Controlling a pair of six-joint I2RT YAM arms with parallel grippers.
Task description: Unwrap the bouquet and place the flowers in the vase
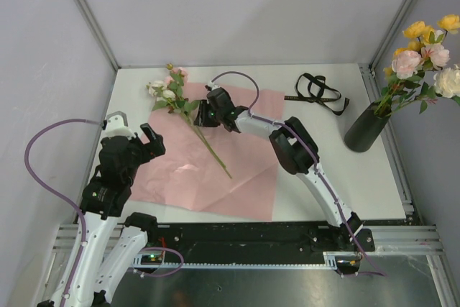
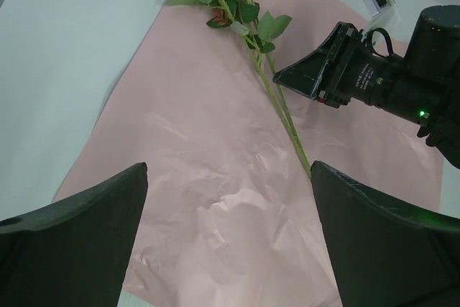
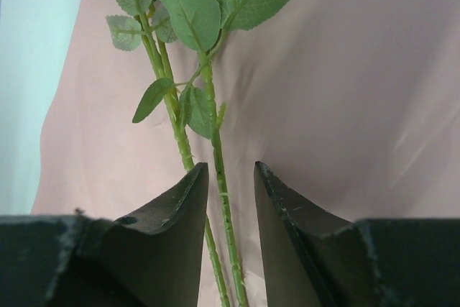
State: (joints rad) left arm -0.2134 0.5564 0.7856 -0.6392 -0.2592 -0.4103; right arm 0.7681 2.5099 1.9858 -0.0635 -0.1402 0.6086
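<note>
The bouquet is undone: its pink paper (image 1: 244, 185) lies spread flat on the table. A few flowers (image 1: 172, 91) with white and pink blooms lie on it, their long green stems (image 1: 210, 147) running toward the near side. My right gripper (image 1: 205, 116) sits low over these stems. In the right wrist view its jaws (image 3: 230, 170) stand narrowly apart, with one stem (image 3: 214, 127) in the gap and another under the left finger. The dark vase (image 1: 365, 129) stands at the right edge and holds yellow, pink and white flowers (image 1: 424, 55). My left gripper (image 1: 133, 131) hangs wide open and empty above the paper's left side (image 2: 201, 149).
The black ribbon (image 1: 320, 93) lies loose on the white table at the back right, between the paper and the vase. Grey walls and metal frame posts close in the table on three sides. The right arm's forearm (image 1: 295, 145) crosses above the paper's right part.
</note>
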